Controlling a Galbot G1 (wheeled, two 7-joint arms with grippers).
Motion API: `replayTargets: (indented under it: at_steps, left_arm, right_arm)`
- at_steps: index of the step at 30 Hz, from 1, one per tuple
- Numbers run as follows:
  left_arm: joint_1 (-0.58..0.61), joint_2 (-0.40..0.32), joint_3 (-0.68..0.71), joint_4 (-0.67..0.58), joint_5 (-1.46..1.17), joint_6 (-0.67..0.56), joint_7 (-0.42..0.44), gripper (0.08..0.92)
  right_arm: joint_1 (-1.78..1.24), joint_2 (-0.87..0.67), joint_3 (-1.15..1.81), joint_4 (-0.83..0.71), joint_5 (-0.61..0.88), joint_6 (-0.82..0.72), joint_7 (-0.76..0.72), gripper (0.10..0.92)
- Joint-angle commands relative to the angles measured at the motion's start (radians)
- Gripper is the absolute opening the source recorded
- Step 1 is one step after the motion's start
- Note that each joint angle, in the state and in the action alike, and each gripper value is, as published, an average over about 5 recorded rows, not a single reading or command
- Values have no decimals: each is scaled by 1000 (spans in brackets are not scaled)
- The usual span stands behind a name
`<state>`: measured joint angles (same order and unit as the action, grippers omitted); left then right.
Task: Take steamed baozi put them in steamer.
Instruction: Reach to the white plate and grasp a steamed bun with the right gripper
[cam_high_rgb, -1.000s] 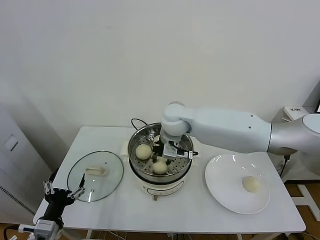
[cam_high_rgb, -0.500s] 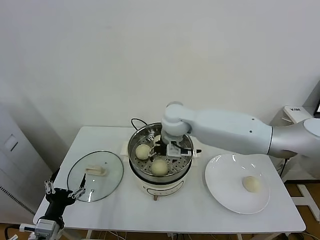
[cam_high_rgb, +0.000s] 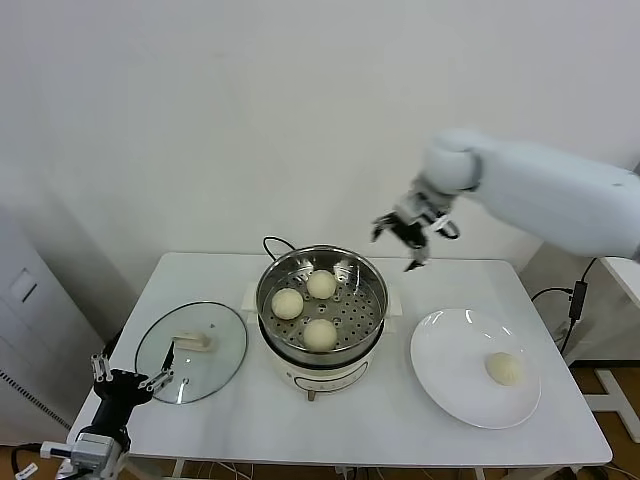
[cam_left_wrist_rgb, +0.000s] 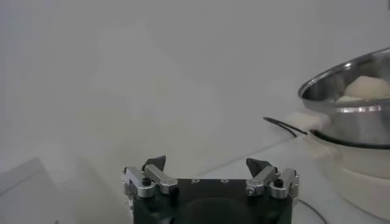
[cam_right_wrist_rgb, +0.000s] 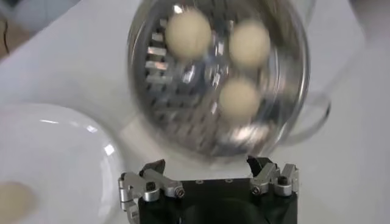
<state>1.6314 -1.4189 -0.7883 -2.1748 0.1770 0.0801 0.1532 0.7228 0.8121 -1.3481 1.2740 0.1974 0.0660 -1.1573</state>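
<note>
Three cream-white steamed baozi (cam_high_rgb: 321, 284) (cam_high_rgb: 287, 303) (cam_high_rgb: 320, 334) lie in the shiny steel steamer (cam_high_rgb: 268, 285) at the table's middle. A further baozi (cam_high_rgb: 503, 369) rests on the white plate (cam_high_rgb: 445, 345) at the right. My right gripper (cam_high_rgb: 412, 233) hangs open and empty high above the table, between steamer and plate. Its wrist view looks down on the steamer (cam_right_wrist_rgb: 292, 85) with the three baozi (cam_right_wrist_rgb: 189, 33) and the plate (cam_right_wrist_rgb: 55, 158); the gripper (cam_right_wrist_rgb: 207, 167) holds nothing. My left gripper (cam_high_rgb: 130, 383) is parked open at the table's front left corner, also open in its own view (cam_left_wrist_rgb: 206, 165).
A round glass lid (cam_high_rgb: 225, 345) with a cream handle lies flat left of the steamer. A black loop handle sticks out behind the pot. Table edges are close to the plate on the right and the lid on the left.
My right gripper let go of a baozi inside the steamer, opened, then rose up and to the right, out of the basket. Three baozi now lie uncovered in it.
</note>
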Motion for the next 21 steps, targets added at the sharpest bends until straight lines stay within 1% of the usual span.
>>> replayTargets:
  at_steps: [1, 6, 9, 15, 21]
  left_arm:
    - [-5, -1, 11, -3, 6, 1, -1, 823]
    - [-1, 3, 14, -8, 12, 1, -1, 823]
    - [-2, 4, 15, -9, 16, 2, -1, 823]
    - [4, 3, 16, -9, 22, 0, -1, 823]
    - [8, 5, 8, -8, 23, 0, -3, 823]
  right_arm:
    - [-227, -331, 38, -92, -59, -147, 0, 823]
    - [-488, -370, 220, -94, -122, -146, 33, 823]
    - [-567, -373, 271, -87, -141, -141, 52, 823]
    - [-675, -341, 358, -93, -169, -137, 92, 823]
    - [-699, -303, 369, -111, -186, -150, 101, 823]
